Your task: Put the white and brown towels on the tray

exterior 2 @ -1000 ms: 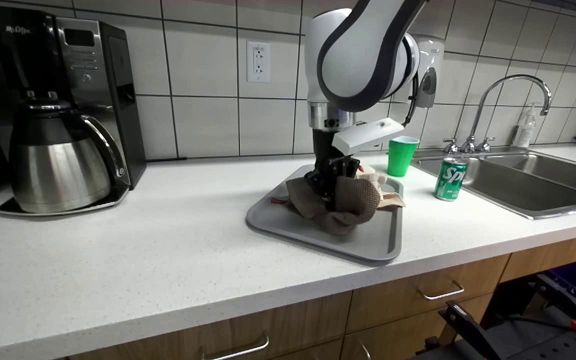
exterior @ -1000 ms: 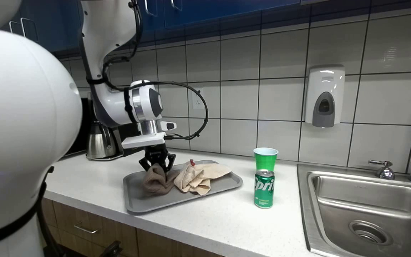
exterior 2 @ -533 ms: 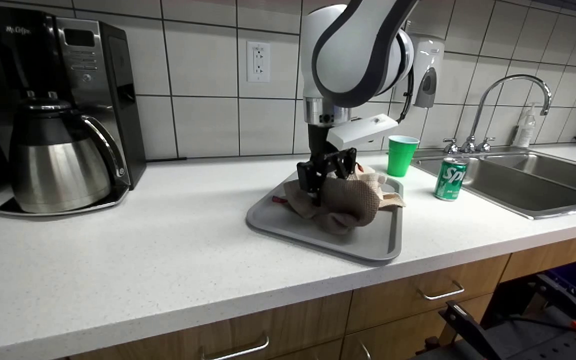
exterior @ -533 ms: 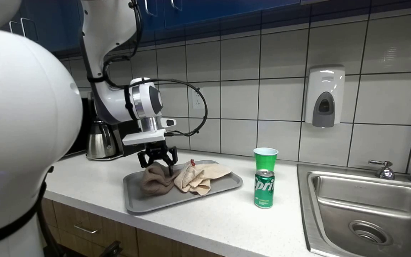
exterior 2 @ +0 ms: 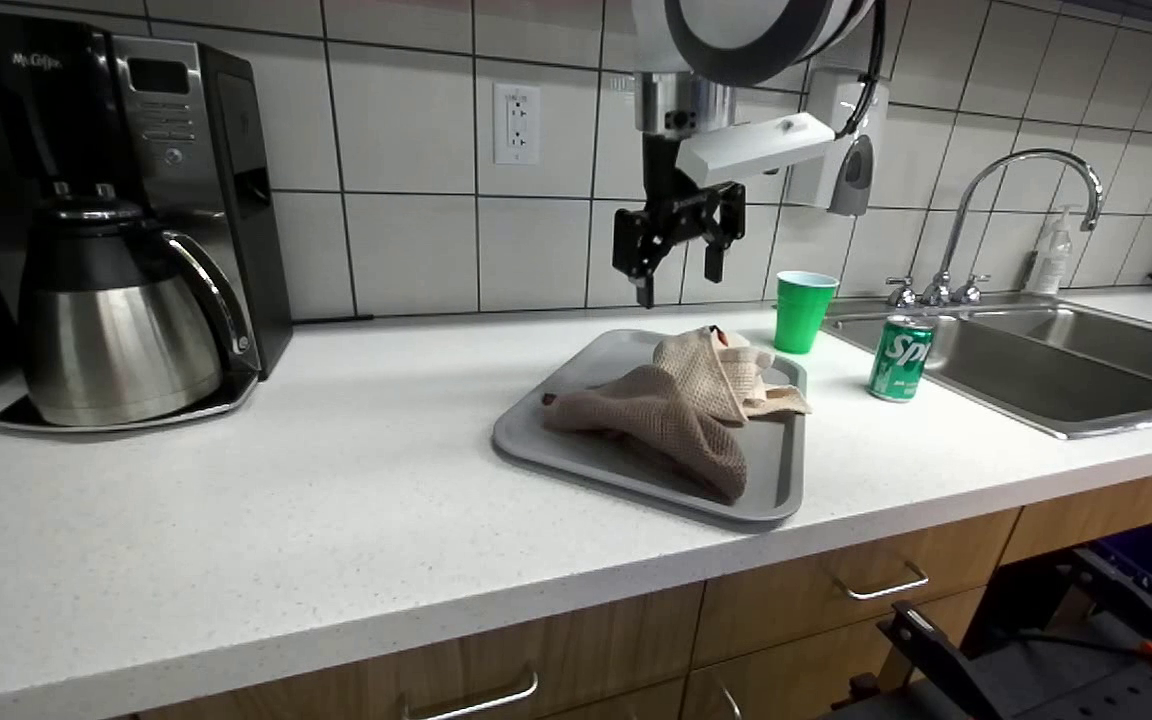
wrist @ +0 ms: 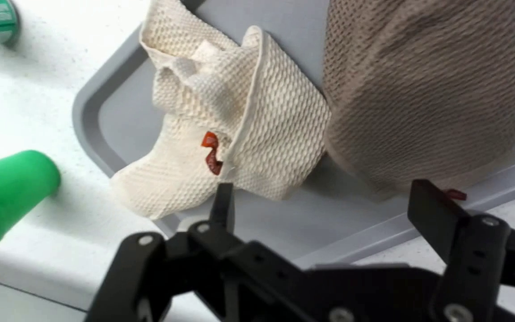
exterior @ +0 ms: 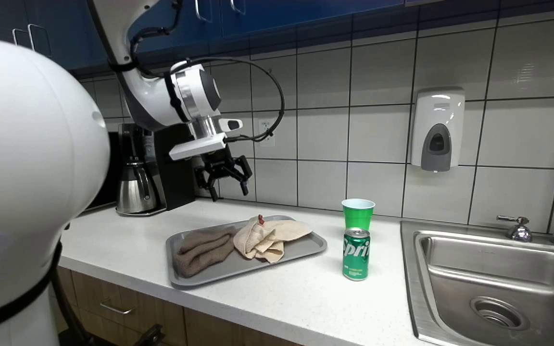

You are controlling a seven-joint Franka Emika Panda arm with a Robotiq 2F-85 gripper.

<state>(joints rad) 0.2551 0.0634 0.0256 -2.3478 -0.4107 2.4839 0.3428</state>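
Side by side on the grey tray (exterior: 238, 268) lie the brown towel (exterior: 205, 250) and the cream-white towel (exterior: 262, 240), their edges meeting. In an exterior view, the brown towel (exterior 2: 651, 420) is nearer the counter's front edge, and a corner of the white towel (exterior 2: 701, 370) hangs over the tray rim. My gripper (exterior: 230, 195) is raised well above the tray, its jaws wide apart and empty. From the wrist, both towels are seen beyond the gripper (wrist: 322, 187), with bare tray (wrist: 284, 223) showing between its fingers.
A green cup (exterior: 358, 214) and a Sprite can (exterior: 356, 254) stand beside the tray, toward the sink (exterior: 488, 274). A coffee maker (exterior 2: 151, 200) with a steel carafe (exterior 2: 126, 340) is on the opposite side. The tiled wall (exterior: 325, 182) rises behind.
The gripper was on the brown towel, opened, and let it go, then rose well above it. The brown towel has settled flatter on the tray. The white towel stayed put.
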